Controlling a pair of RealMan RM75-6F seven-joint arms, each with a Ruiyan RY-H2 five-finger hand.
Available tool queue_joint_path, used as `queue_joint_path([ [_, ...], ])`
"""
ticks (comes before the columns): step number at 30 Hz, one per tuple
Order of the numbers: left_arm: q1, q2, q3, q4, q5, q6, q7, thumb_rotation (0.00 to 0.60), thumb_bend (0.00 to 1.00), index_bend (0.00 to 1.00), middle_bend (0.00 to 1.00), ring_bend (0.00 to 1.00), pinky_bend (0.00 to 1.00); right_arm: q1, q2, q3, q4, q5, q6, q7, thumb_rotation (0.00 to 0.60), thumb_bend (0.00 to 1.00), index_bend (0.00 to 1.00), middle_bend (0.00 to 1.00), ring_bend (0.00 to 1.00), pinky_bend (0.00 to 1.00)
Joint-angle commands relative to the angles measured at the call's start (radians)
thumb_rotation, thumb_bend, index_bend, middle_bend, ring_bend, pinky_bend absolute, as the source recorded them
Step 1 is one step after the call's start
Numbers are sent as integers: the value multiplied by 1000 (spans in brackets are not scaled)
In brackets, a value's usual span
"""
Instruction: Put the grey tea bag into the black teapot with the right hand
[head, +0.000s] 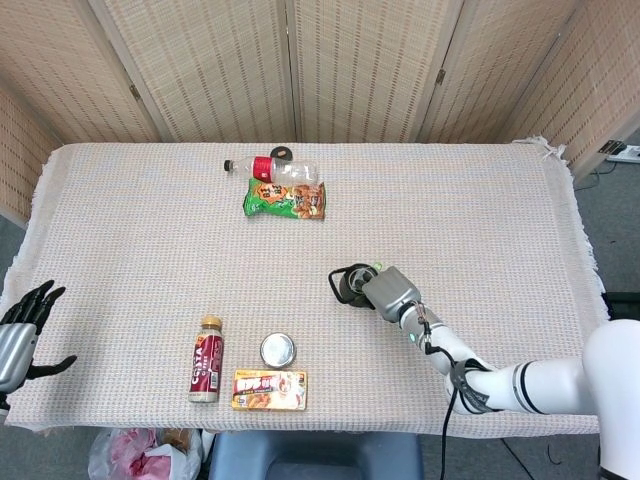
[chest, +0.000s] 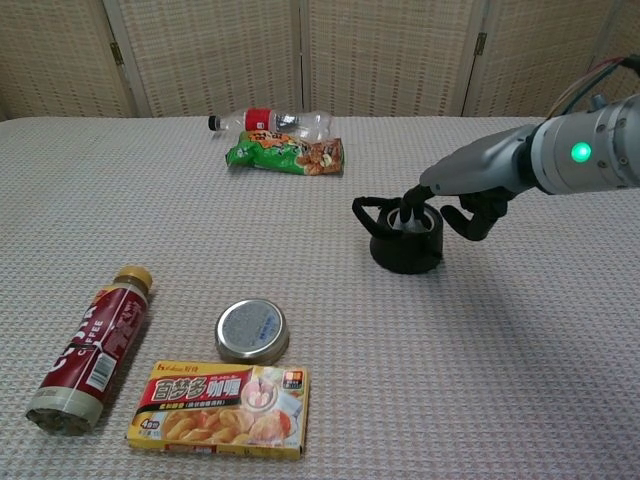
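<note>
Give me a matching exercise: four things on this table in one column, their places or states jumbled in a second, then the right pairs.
Things:
1. black teapot
2. clear plastic bottle
3. round tin
4. right hand

Places or states:
A. lying on its side at the far edge, behind the green snack bag
B. fingers reaching down into the pot's open top
C. just behind the yellow curry box
D. upright near the table's middle, handle to the left

Pairs: 1-D, 2-A, 3-C, 4-B

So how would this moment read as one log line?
right hand: fingers in teapot mouth | tea bag: partly hidden | left hand: idle, table edge
</note>
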Motion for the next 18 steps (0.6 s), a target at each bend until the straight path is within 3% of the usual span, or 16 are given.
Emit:
queue_joint_path([
  [1, -1, 0, 0, 1, -1, -3, -1, 600, 193, 0, 0, 0, 178, 6, -13, -8, 15, 4, -3, 3, 600, 855, 169, 160, 832, 1000],
  [18, -2, 2, 0, 4, -3, -8, -12, 600, 193, 0, 0, 0, 177, 31, -84, -49, 95, 21, -18, 12, 600, 829, 169, 160, 832, 1000],
])
